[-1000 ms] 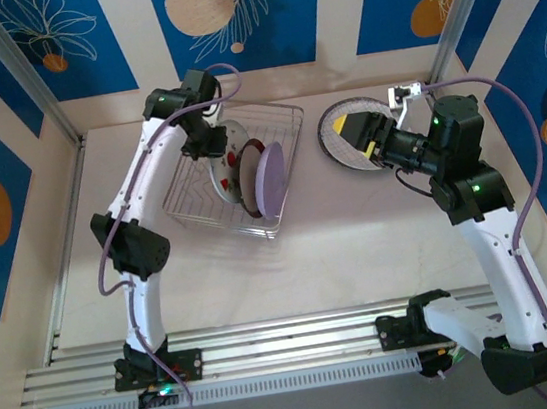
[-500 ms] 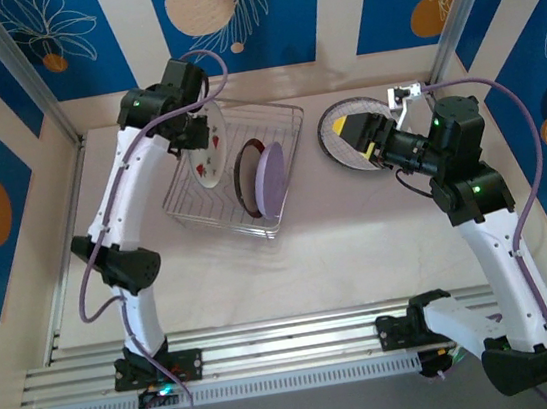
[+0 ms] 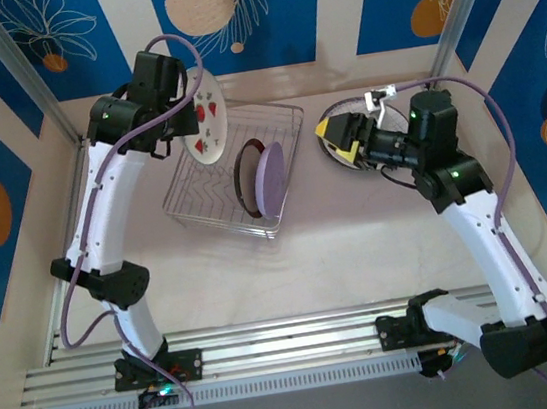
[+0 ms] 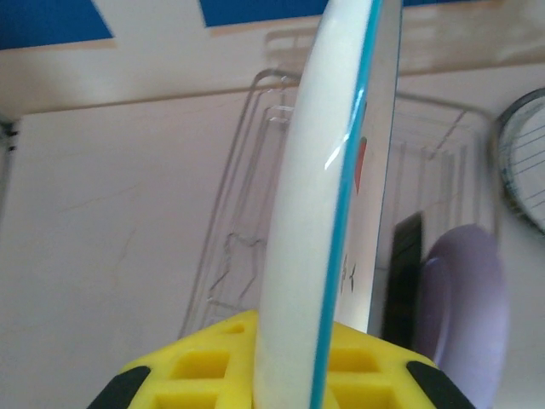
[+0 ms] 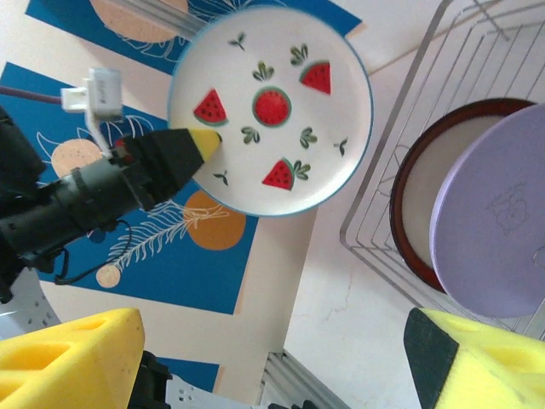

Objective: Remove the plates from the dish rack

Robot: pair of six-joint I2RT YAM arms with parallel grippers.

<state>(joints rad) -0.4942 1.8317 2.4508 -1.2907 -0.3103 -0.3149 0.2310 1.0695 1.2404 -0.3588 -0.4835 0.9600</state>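
Pale counter (image 3: 340, 246), blue-patterned walls: one plate held over the wire dish rack (image 3: 203, 202).
A small fruit-painted plate (image 3: 207, 122) is gripped at its rim by the left tool (image 3: 184, 113), above the rack's far left corner. A lilac plate (image 3: 272, 179) and a dark-rimmed plate (image 3: 245, 173) are stood on edge inside the rack. The right tool (image 3: 335, 136) is held open over a grid-lined plate (image 4: 521, 166) lying beside the rack.

Four plates (image 3: 205, 121), one wire dish rack (image 3: 282, 128), two claws (image 3: 339, 137)
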